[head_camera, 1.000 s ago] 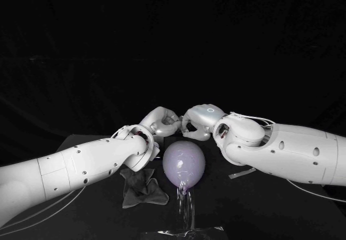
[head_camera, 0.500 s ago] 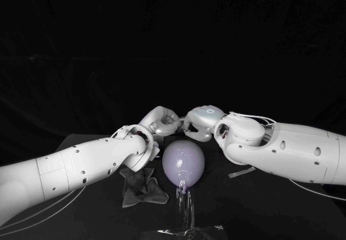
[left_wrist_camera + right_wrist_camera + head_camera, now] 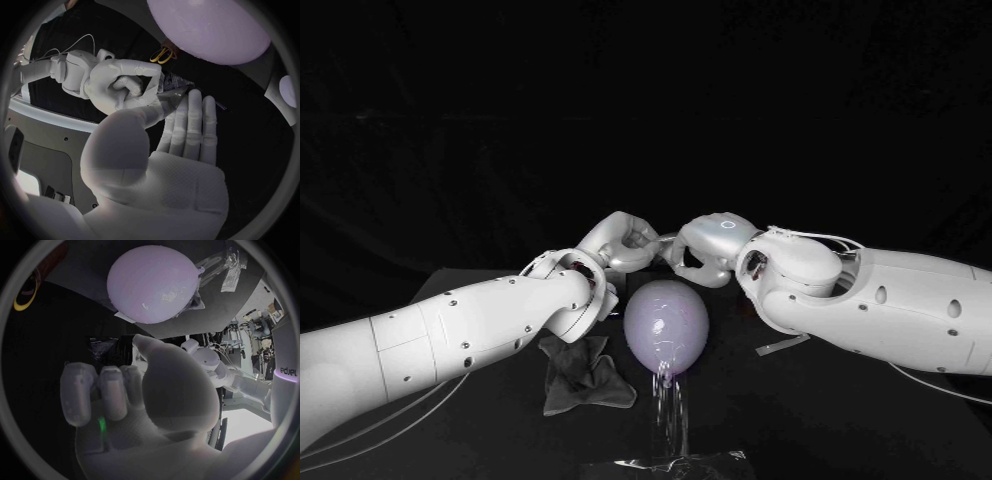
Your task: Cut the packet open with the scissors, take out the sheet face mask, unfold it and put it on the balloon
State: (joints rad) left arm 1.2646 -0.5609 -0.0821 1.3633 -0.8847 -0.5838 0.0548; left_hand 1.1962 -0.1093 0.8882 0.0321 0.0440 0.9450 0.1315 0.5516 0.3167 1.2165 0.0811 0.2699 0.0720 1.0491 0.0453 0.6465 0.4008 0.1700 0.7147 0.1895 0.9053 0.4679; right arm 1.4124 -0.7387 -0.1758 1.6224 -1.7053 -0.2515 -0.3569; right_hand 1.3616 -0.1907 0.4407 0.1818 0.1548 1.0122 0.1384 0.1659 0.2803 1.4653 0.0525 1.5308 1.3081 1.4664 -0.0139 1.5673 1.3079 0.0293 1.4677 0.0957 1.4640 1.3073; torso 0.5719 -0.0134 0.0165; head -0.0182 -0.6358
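A pale lilac balloon (image 3: 665,325) is held by clear tape (image 3: 672,425) at the table's middle. Behind it my two hands meet. My right hand (image 3: 707,248) pinches a crinkled, shiny packet (image 3: 173,89) with small print. My left hand (image 3: 626,243) lies against the packet's edge, its thumb pressing the packet onto straight fingers (image 3: 187,120). Yellow-handled scissors (image 3: 162,54) lie on the table beyond the hands, also seen as scissors (image 3: 25,300) in the left wrist view. The balloon (image 3: 153,282) sits close to the right hand (image 3: 125,400).
A dark crumpled cloth (image 3: 584,375) lies on the black table (image 3: 819,420) left of the balloon, under my left forearm. A pale narrow strip (image 3: 783,346) lies right of the balloon, beside my right forearm. Both forearms flank the balloon closely.
My right hand and wrist have shifted slightly to the right behind the balloon. The left hand, balloon and cloth stay where they were.
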